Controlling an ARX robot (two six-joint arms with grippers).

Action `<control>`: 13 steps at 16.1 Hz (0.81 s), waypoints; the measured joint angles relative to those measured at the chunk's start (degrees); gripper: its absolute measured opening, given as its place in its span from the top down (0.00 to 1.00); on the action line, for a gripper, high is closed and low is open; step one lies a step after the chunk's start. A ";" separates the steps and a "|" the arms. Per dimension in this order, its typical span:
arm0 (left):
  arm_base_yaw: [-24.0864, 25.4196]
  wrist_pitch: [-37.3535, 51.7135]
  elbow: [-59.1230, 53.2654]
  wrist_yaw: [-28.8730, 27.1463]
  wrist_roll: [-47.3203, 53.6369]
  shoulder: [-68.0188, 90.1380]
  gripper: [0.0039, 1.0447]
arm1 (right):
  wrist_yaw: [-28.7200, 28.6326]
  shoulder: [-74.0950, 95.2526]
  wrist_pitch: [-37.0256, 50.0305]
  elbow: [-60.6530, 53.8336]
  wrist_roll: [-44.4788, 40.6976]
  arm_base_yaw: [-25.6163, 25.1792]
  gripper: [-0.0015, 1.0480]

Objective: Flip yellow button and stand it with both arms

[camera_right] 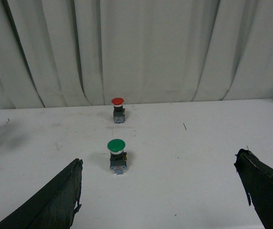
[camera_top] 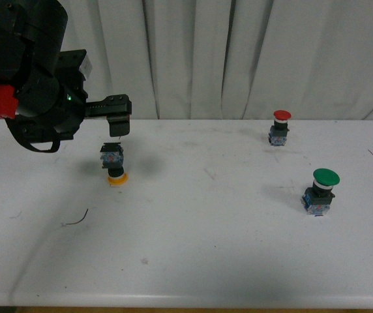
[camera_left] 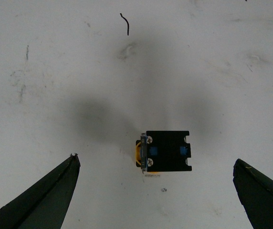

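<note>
From the front, the small yellow push-button [camera_top: 113, 163], with its round mushroom cap and black-and-blue contact block, stood upside down on the white table [camera_top: 206, 254]. Its cap was on the surface, directly beneath the black left gripper [camera_top: 117, 128], with a gap between them. I took this for the approach to a first grasp, with the button not yet lifted. How the jaws stood could not be read here. A red-capped push-button [camera_top: 280, 125] and a green-capped push-button [camera_top: 321, 190] stood upright, well off to that gripper's right. A thin dark wire [camera_top: 75, 218] lay below and short of it. None of these blocked the way.

The left wrist camera showed the fingers [camera_left: 46, 200] spread wide, with the button's block between them and touching neither. The next move, I judged, called for a straight descent and a pinch on the block's flat sides, before a handover to turn it cap-up.

The right wrist camera showed the right gripper [camera_right: 158, 160] spread and empty above the table. The green button sat just ahead of it and the red one beyond. The yellow button was well away at its left, so the green one could hinder a crossing reach.
</note>
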 joint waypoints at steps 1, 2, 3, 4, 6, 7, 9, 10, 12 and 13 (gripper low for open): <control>0.00 0.15 0.68 -0.17 0.13 0.81 0.06 | 0.00 0.00 0.00 0.00 0.00 0.00 0.06; 0.00 0.81 1.25 -0.83 0.59 1.79 0.06 | 0.00 0.00 0.00 0.00 0.00 0.00 0.06; 0.00 1.14 1.68 -1.49 1.60 2.64 0.06 | 0.02 0.00 0.00 0.00 0.00 0.00 0.06; 0.00 1.11 2.01 -1.79 2.01 3.37 0.06 | 0.00 0.00 0.02 0.00 0.00 0.00 0.06; -0.11 0.85 3.41 -2.36 3.02 4.94 0.06 | 0.00 0.00 0.00 0.00 0.00 0.00 0.06; -0.17 0.48 4.42 -2.71 3.15 5.81 0.06 | 0.00 0.00 0.02 0.00 0.00 0.00 0.06; -0.68 0.02 5.60 -3.10 3.41 7.39 0.06 | 0.00 0.00 0.02 0.00 0.00 0.00 0.06; -1.01 -0.22 6.10 -3.37 3.76 8.22 0.06 | 0.02 0.00 0.00 0.00 0.00 0.00 0.06; -1.40 -0.33 6.78 -3.76 4.24 9.42 0.06 | 0.00 0.00 0.00 0.00 0.00 0.00 0.06; -1.73 -0.39 7.45 -3.80 4.39 10.21 0.06 | 0.00 0.00 0.02 0.00 0.00 0.00 0.06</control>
